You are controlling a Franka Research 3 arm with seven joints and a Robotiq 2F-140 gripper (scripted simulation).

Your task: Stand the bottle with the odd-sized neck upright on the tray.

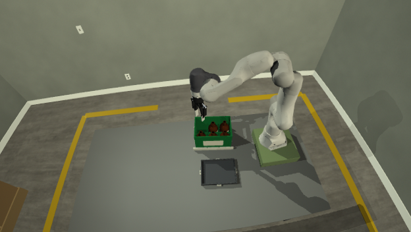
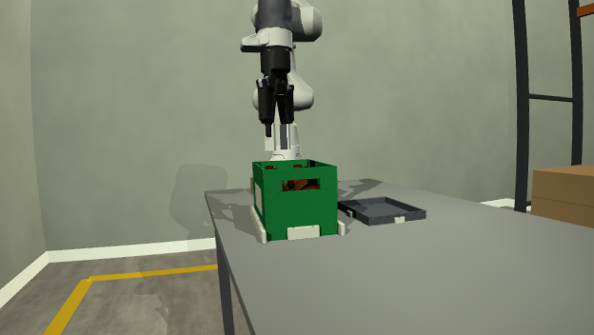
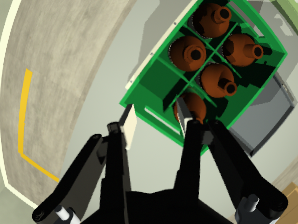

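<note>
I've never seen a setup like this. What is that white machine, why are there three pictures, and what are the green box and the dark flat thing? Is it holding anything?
The white machine is a robot arm bolted to a green base on a grey table. At its tip is a black gripper with two fingers, like a pincer.

The three pictures show one moment from three cameras: one looks down from high up, one stands at table height, and one sits on the arm's wrist looking past the fingers.

The green box is a crate divided into compartments, with five brown bottles standing in it. The dark flat thing beside it is a shallow tray, with nothing in it.

The gripper hangs above one end of the crate, fingers partly open, holding nothing.
</note>
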